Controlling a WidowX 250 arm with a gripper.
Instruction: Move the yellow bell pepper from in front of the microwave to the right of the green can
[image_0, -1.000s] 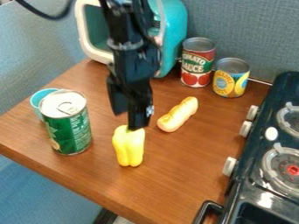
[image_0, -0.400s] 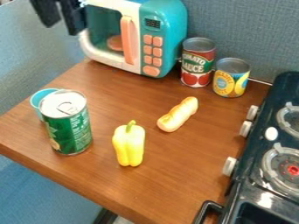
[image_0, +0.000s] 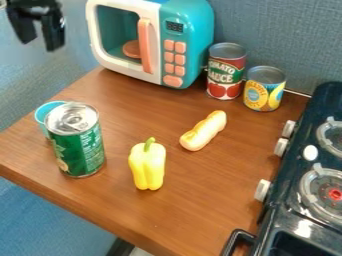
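Hangs far left with pincer (image_0: 41, 42) apart, beyond rounded microwave (image_0: 198, 40); nearer, glossy lobed pepper (image_0: 147, 166) on wood-grained surface (image_0: 214, 185).

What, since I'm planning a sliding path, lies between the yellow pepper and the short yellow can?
The bread roll lies between the yellow pepper and the short yellow can, touching neither, as the camera view shows.

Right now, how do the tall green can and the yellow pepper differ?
The green can is a cylinder with a flat metal lid; the yellow pepper is lobed, with a green stem on top. The can looks taller and wider than the pepper. The can bears printing, while the pepper is plain. Both stand on the wooden surface.
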